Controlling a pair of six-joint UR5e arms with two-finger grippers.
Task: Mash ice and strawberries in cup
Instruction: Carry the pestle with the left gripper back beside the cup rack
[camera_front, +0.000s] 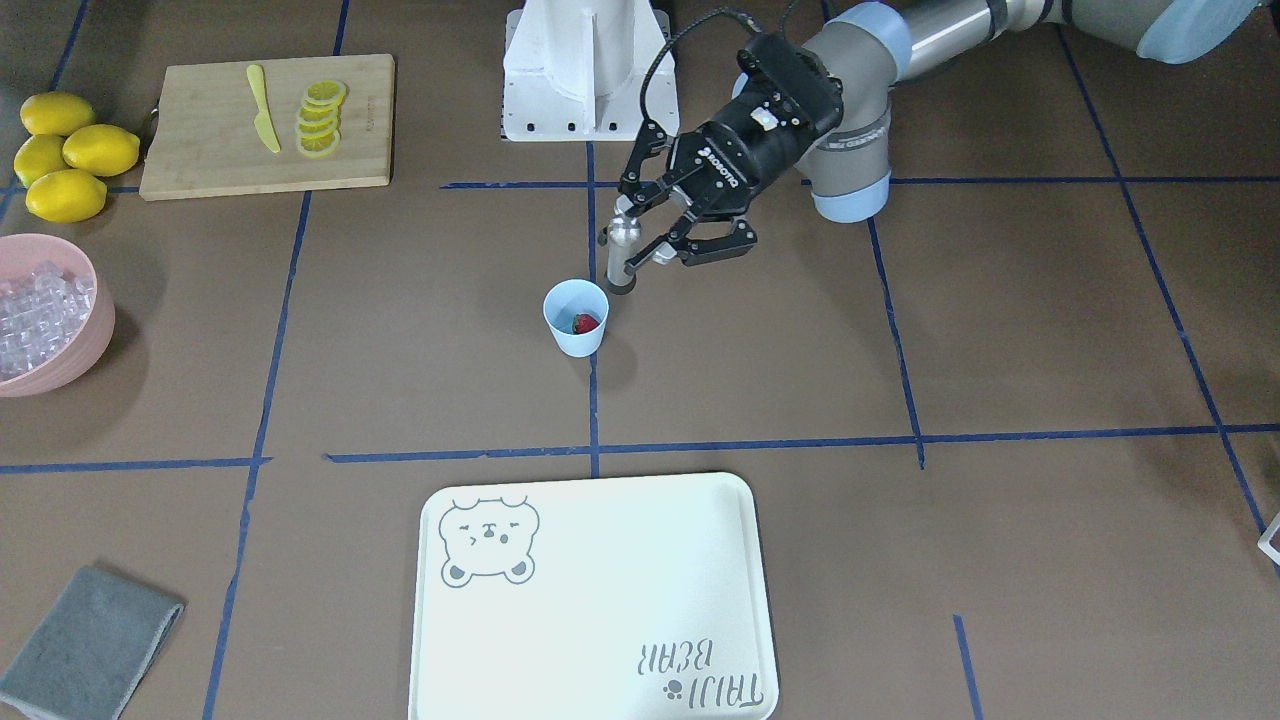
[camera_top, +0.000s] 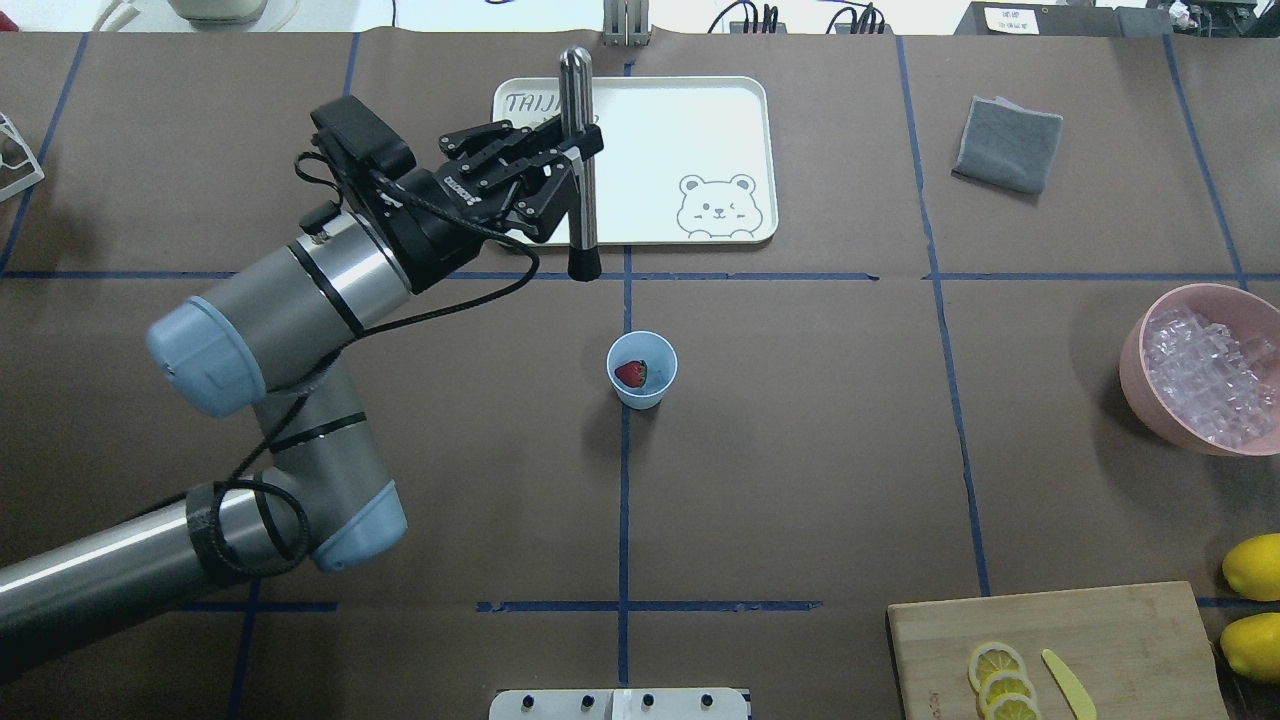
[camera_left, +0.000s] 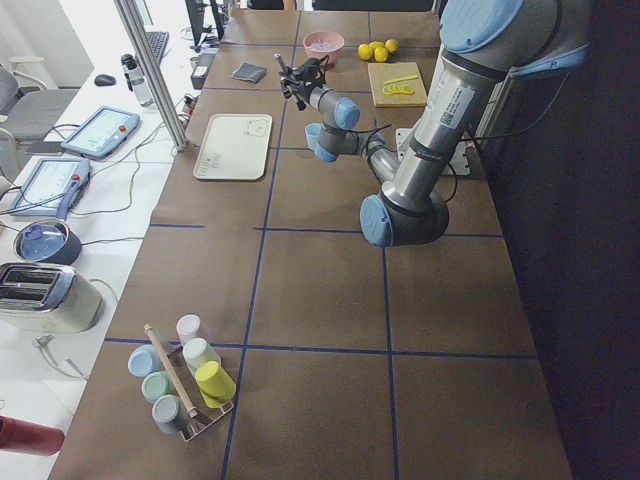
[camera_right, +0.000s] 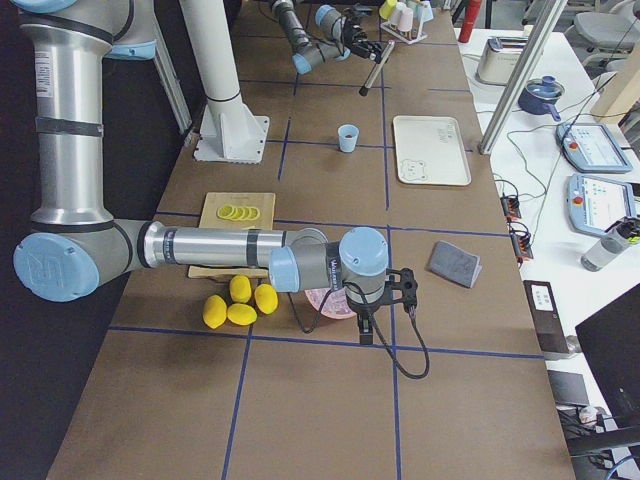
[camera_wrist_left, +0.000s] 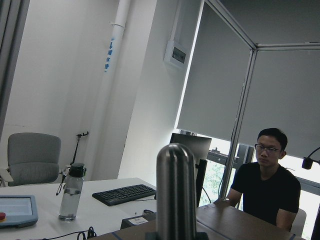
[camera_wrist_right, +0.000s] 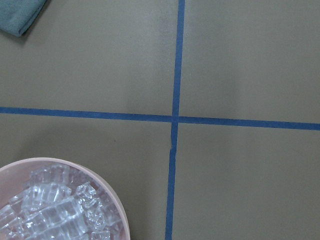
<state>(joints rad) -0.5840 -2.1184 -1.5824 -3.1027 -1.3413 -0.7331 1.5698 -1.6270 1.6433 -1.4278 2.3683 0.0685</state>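
Gripping a steel muddler in my left end effector: fingers clenched on the shaft about midway, rounded metal end up, black tip down. The tool hangs in the air off to one side of the cup, its tip outside the mouth and touching nothing. Cup stands upright on the worktop on the blue centre tape line, one strawberry lying inside. Ice is heaped in the pink bowl, well apart from the cup. My right end effector hovers by that bowl, seen only from the side view; cannot tell whether clenched or released.
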